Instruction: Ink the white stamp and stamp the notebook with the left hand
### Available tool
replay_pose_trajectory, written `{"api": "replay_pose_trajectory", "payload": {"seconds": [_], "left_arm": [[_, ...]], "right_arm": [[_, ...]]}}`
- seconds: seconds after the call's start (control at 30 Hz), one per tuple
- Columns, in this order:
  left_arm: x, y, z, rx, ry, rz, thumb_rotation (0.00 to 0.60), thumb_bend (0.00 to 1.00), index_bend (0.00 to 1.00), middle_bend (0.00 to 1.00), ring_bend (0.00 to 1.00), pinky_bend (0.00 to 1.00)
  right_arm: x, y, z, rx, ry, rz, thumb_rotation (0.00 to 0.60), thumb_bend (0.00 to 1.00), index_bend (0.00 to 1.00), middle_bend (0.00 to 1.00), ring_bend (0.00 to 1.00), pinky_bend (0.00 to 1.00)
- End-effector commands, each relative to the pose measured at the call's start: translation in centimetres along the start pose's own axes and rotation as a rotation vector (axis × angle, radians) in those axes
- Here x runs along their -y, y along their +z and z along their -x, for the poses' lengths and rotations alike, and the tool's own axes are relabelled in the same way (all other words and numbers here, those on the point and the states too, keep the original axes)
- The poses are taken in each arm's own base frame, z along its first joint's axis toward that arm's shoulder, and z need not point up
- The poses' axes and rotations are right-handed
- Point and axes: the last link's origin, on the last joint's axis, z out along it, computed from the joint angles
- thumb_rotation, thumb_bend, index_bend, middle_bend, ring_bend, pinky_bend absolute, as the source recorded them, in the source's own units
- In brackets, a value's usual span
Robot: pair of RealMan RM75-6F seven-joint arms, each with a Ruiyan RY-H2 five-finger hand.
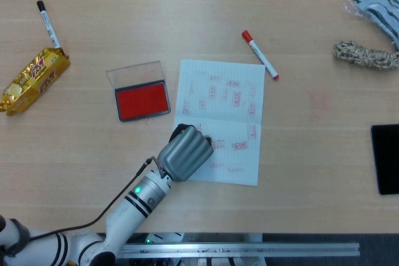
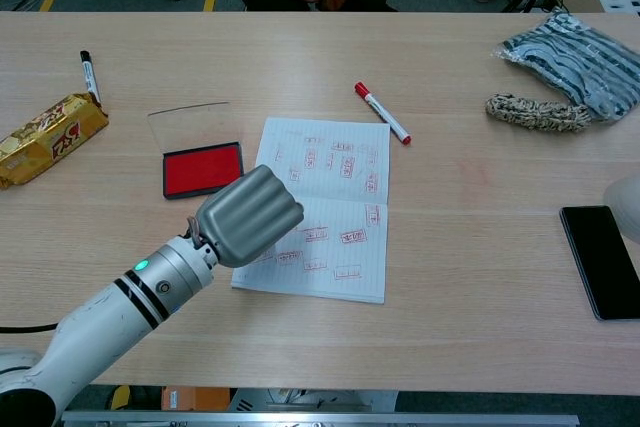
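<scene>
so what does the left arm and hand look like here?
The left hand has a smooth silver-grey metallic shell with ridged knuckles. The forearm is white with black bands near the wrist and a small green light. A black cable runs alongside it.

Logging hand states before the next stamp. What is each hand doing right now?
Left hand: fingers curled over the notebook; whether it holds anything cannot be told.
Right hand: not in view.

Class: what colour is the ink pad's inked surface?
Red; the ink pad shows best in the head view.
</scene>
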Motion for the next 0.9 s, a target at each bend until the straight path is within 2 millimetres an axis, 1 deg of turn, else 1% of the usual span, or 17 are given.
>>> {"api": "replay_pose_trajectory", "payload": {"seconds": [0.03,0.2,0.4,0.7,0.9], "left_arm": [[-0.2,0.0,0.5,-0.001,0.011,0.003,0.600,0.27,0.57,1.00,1.00,1.00],[-0.5,-0.2,1.3,0.003,0.029,0.015,0.600,0.27,0.57,1.00,1.00,1.00],[-0.8,-0.4,1.8,0.008,0.019,0.026,0.600,0.27,0.57,1.00,1.00,1.00],[-1.3,0.0,2.1,0.017,0.014,0.038,0.600,0.27,0.57,1.00,1.00,1.00],[-1.2,0.1,2.1,0.021,0.016,0.039,0.600,0.27,0.57,1.00,1.00,1.00]], "right_arm": [[0.0,0.0,0.0,0.001,0.000,0.001,0.600,0.22,0.33,0.35,0.29,0.44],[0.1,0.0,0.1,0.001,-0.001,-0.001,0.600,0.22,0.33,0.35,0.29,0.44],[0.2,0.0,0.0,0.001,-0.003,-0.001,0.600,0.22,0.33,0.35,0.29,0.44],[0.0,-0.2,-0.1,0.000,-0.005,0.009,0.600,0.22,0.34,0.35,0.29,0.44],[0.0,-0.2,-0.1,-0.001,-0.005,0.012,0.600,0.22,0.34,0.35,0.29,0.44]]}}
